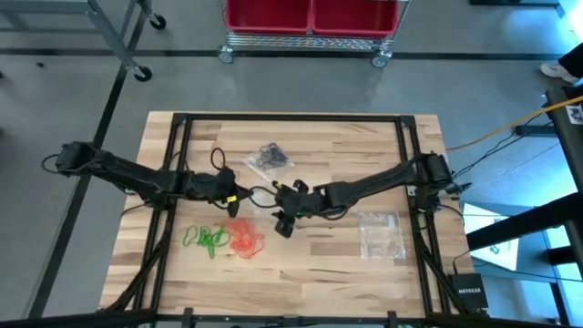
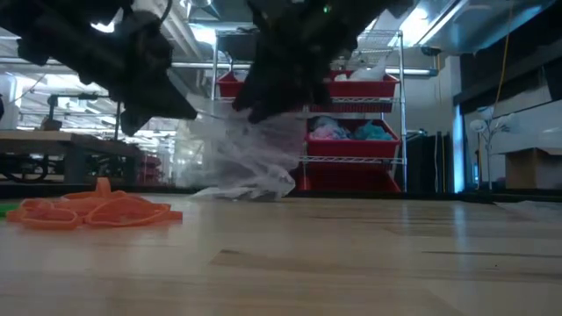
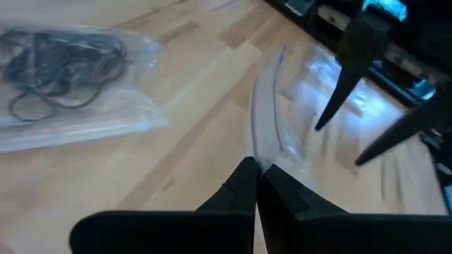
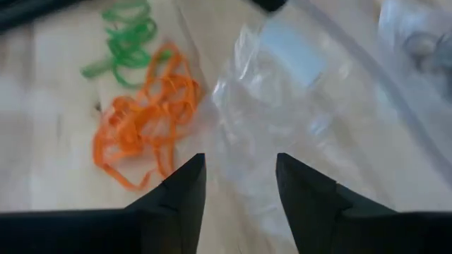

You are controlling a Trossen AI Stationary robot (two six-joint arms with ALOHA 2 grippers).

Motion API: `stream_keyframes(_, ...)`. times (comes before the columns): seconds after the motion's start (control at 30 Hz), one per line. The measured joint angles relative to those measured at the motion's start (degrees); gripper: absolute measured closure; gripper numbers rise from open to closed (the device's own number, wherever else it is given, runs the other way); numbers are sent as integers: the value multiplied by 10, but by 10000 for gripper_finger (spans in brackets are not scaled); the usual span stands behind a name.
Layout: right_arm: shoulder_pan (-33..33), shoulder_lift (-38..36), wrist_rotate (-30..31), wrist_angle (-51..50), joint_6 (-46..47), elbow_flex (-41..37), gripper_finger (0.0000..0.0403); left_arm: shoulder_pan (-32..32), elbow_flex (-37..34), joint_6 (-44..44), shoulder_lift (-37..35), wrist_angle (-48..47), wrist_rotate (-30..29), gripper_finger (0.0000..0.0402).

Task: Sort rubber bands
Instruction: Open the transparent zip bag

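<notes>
Three heaps of thin elastic loops lie on the pale butcher-block wooden table [image 1: 364,150]. Taking the orange-red heap of rubber bands [image 1: 245,239] as landmark: it is a loose, tangled pile of slim matte loops, flat on the wood near the table's middle. Touching it on the side toward the left arm's base lies the smaller bright green cluster of rubber bands [image 1: 206,240], its loops curled and overlapping. Well beyond the orange-red heap, toward the far edge, the black rubber bands [image 1: 271,158] sit bunched inside a clear, crinkled plastic bag [image 3: 106,106] lying flat on the wood.

Just above and beyond the orange-red heap, a second clear plastic bag [image 4: 282,113], thin, glossy and wrinkled, hangs in the air between the two arms. The left gripper [image 3: 256,185] has its dark fingers pressed together, pinching the edge of this film. The right gripper [image 4: 240,185], on the side of the orange-red heap toward the right arm's base, stands with its blunt black fingers apart, the hanging bag just ahead of the gap; contact cannot be told.

Farther on that same side, a third empty clear plastic bag [image 1: 380,233] lies flat on the wood.
</notes>
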Motion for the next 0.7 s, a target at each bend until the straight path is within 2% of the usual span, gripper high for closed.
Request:
stream_keyframes(0.17,-12,8,19,5,14,0,193,7,0,5,20,2,-1,401)
stream_keyframes(0.37,-29,20,21,16,51,3,145,8,0,0,47,60,1,401)
stream_keyframes(0.47,-31,44,30,36,92,3,138,8,0,-25,67,72,-1,401)
stream_keyframes(0.6,-37,79,80,34,134,3,143,3,0,-45,95,73,-3,402)
stream_keyframes(0.7,-53,87,78,48,145,3,155,3,0,-56,113,74,-3,402)
